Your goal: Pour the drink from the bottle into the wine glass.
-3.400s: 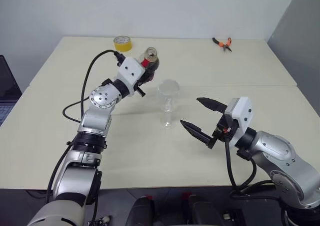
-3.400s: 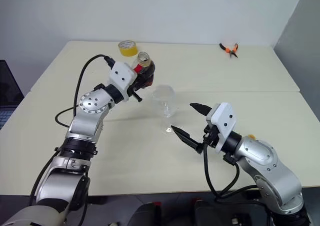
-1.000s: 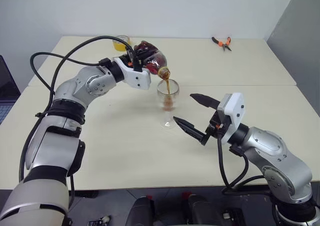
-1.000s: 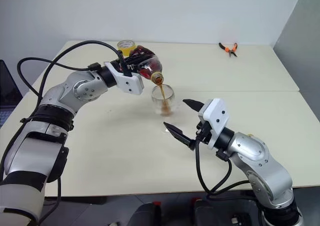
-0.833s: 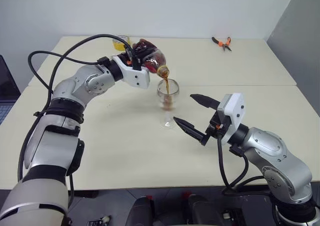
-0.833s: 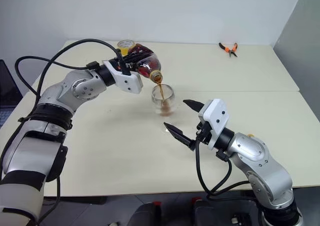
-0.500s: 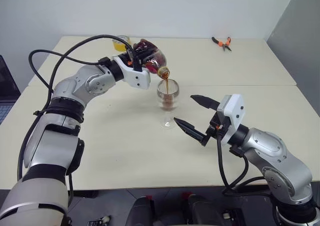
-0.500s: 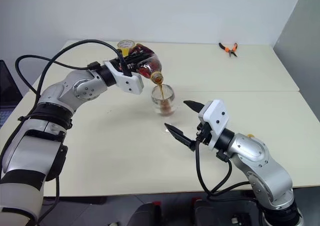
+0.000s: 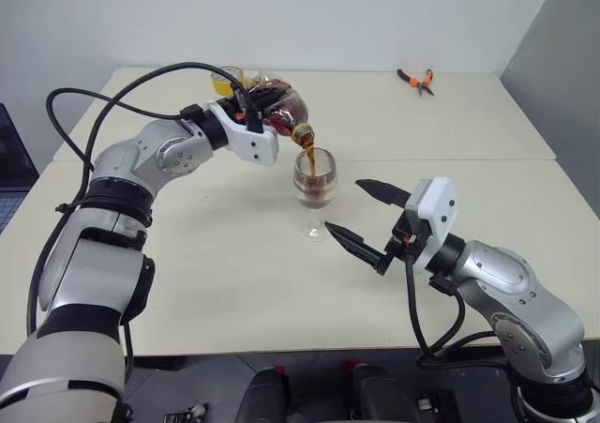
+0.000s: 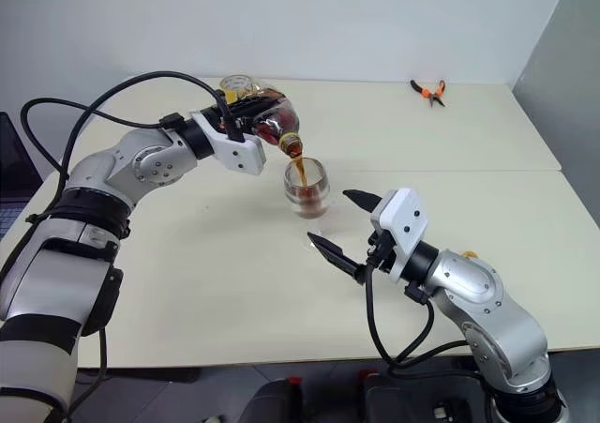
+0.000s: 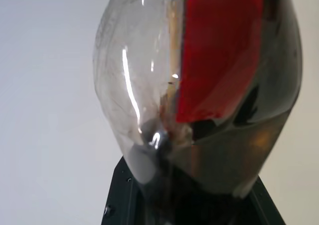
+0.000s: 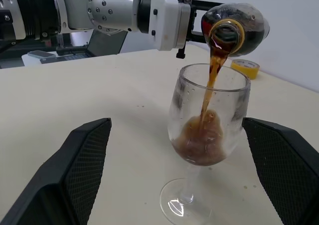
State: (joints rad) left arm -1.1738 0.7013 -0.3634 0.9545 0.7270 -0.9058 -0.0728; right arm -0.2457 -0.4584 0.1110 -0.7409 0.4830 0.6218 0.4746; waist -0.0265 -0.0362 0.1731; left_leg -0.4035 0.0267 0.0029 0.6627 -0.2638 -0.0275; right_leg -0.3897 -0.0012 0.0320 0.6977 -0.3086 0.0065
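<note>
I have swung my left arm up and tipped the bottle (image 10: 270, 123) mouth-down over the glass (image 10: 307, 186); the drink (image 12: 203, 142) now streams in, and the bowl, empty before, holds a dark pool.

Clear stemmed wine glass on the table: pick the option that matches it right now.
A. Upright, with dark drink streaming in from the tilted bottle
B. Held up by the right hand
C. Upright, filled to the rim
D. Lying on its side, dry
A: the clear stemmed wine glass stands upright on the cream table while a dark brown stream of drink falls from the tilted clear plastic bottle into its partly filled bowl.
</note>
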